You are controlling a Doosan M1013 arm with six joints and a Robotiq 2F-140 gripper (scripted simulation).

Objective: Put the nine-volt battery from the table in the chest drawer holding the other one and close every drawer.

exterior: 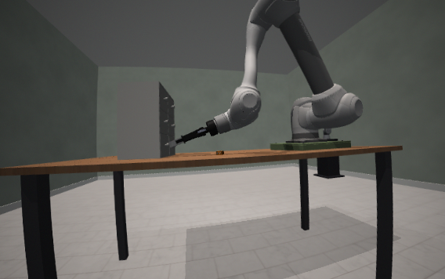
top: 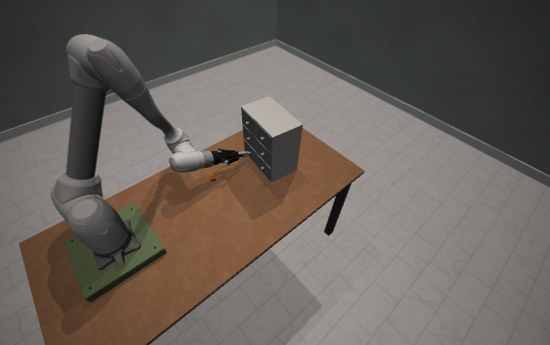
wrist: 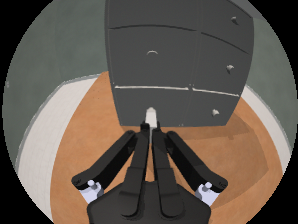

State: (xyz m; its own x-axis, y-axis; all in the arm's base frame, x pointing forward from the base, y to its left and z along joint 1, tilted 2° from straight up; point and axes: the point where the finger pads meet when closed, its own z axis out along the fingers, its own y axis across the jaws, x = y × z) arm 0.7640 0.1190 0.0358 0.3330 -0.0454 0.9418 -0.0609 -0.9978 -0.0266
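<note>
Fingertips of the gripper (top: pixel 247 153) (exterior: pixel 171 143) (wrist: pixel 151 119) stand narrow, closed together with nothing seen between them, right at the front of the bottom drawer (top: pixel 254 161) (wrist: pixel 134 104) on the wrist view's left. That drawer looks nearly or fully in; a pale line runs along its top edge, and whether the front is quite flush I cannot tell. The step in hand seems to be pushing it home.

Done well, the push is slow and straight along the drawer's run, low enough to match its height, with the closed tips near the middle of the front so the tray does not skew. Once it seats, pressing should stop at once, since further force would shove or tip the chest (top: pixel 286 151) (exterior: pixel 138 119) (wrist: pixel 111 70). Backing off should follow the same straight line, to spare the knob.

Small orange battery (top: pixel 213 177) (exterior: pixel 220 152) lies on the table (top: pixel 208 228) (exterior: pixel 251 154) (wrist: pixel 75 145), well short of the chest, and is still to be stowed.
</note>
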